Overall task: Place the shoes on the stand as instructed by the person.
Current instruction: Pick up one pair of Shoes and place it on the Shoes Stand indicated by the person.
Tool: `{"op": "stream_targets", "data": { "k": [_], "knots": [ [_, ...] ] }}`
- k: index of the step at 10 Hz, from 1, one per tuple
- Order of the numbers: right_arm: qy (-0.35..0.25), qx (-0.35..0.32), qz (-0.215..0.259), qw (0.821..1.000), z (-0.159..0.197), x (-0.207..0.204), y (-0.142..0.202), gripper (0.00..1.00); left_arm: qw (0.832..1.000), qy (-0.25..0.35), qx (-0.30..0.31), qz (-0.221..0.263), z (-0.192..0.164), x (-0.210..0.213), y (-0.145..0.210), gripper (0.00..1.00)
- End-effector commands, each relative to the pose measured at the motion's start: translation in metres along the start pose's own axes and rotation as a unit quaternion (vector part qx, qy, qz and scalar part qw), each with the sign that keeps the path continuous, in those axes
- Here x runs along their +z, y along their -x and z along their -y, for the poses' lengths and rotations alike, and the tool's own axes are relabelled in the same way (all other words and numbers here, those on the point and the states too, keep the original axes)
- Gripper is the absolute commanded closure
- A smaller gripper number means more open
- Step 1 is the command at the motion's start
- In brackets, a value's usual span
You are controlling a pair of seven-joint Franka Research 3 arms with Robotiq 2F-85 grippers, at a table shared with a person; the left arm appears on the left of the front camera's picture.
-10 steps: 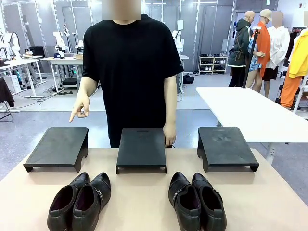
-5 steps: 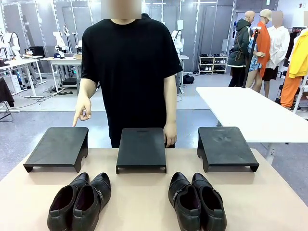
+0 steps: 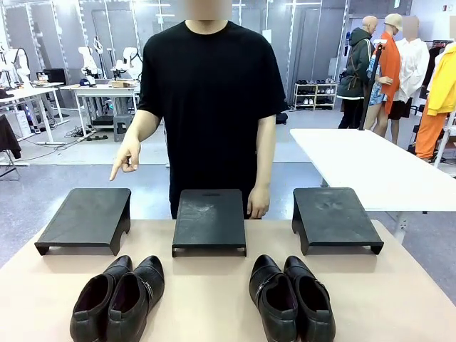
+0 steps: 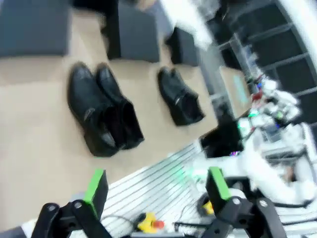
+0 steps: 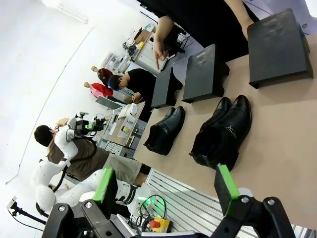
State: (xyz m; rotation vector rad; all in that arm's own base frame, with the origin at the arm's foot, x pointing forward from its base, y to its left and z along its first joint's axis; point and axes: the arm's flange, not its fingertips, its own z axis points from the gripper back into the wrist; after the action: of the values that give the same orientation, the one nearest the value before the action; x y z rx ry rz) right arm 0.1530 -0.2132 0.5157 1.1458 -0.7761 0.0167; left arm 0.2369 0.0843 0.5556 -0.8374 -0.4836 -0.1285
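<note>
Two pairs of black glossy shoes stand on the tan table in front of three black stands. In the front view the left pair (image 3: pixel 117 299) sits before the left stand (image 3: pixel 85 217), and the right pair (image 3: pixel 292 296) sits between the middle stand (image 3: pixel 209 217) and the right stand (image 3: pixel 335 217). The person's hand (image 3: pixel 126 159) points a finger down at the left stand; the other hand (image 3: pixel 258 201) hangs behind the middle stand. My left gripper (image 4: pixel 157 186) is open, high over the near table edge, with the left pair (image 4: pixel 104 114) ahead. My right gripper (image 5: pixel 165 187) is open too, with the right pair (image 5: pixel 223 131) ahead.
A white table (image 3: pixel 370 167) stands at the back right with several clothed mannequins behind it. Bare tabletop (image 3: pixel 206 292) lies between the two pairs. A metal rail with cables and a red button (image 5: pixel 159 224) runs below the near table edge.
The person has shifted a little to picture right. The pointing hand stays above the left stand. Shoes, stands and the right gripper have not moved; the left gripper has moved a little.
</note>
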Motion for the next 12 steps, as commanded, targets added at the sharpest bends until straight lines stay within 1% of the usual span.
{"op": "stream_targets", "data": {
  "k": [1, 2, 3, 5, 6, 7, 8, 9, 10, 12],
  "knots": [
    [-0.003, 0.011, 0.004, 1.000, 0.000, 0.000, -0.002, 0.00, 0.990, -0.065, -0.042, -0.116, 0.064, -0.075, -0.010, 0.00],
    [-0.003, 0.011, 0.004, 1.000, 0.000, 0.000, -0.002, 0.00, 0.984, -0.099, -0.035, -0.145, 0.081, -0.107, -0.016, 0.00],
    [-0.003, 0.011, 0.004, 1.000, 0.000, 0.000, -0.002, 0.00, 0.976, -0.134, -0.043, -0.168, 0.091, -0.132, -0.016, 0.00],
    [-0.003, 0.011, 0.004, 1.000, 0.000, 0.000, -0.002, 0.00, 0.957, -0.182, -0.063, -0.218, 0.102, -0.188, -0.001, 0.00],
    [-0.003, 0.011, 0.004, 1.000, 0.000, 0.000, -0.002, 0.00, 0.947, -0.229, -0.071, -0.212, 0.101, -0.220, 0.004, 0.00],
    [-0.003, 0.011, 0.004, 1.000, 0.000, 0.000, -0.002, 0.00, 0.941, -0.256, -0.063, -0.212, 0.095, -0.242, 0.013, 0.00],
    [-0.003, 0.011, 0.004, 1.000, 0.000, 0.000, -0.002, 0.00, 0.939, -0.272, -0.046, -0.205, 0.087, -0.258, 0.020, 0.00],
    [-0.003, 0.011, 0.004, 1.000, 0.000, 0.000, -0.002, 0.00, 0.931, -0.316, -0.052, -0.174, 0.075, -0.271, 0.027, 0.00],
    [-0.003, 0.011, 0.004, 1.000, 0.000, 0.000, -0.002, 0.00, 0.930, -0.323, -0.047, -0.171, 0.062, -0.285, 0.030, 0.00],
    [-0.003, 0.011, 0.004, 1.000, 0.000, 0.000, -0.002, 0.00, 0.927, -0.340, -0.023, -0.155, 0.043, -0.296, 0.033, 0.00]
  ]
}}
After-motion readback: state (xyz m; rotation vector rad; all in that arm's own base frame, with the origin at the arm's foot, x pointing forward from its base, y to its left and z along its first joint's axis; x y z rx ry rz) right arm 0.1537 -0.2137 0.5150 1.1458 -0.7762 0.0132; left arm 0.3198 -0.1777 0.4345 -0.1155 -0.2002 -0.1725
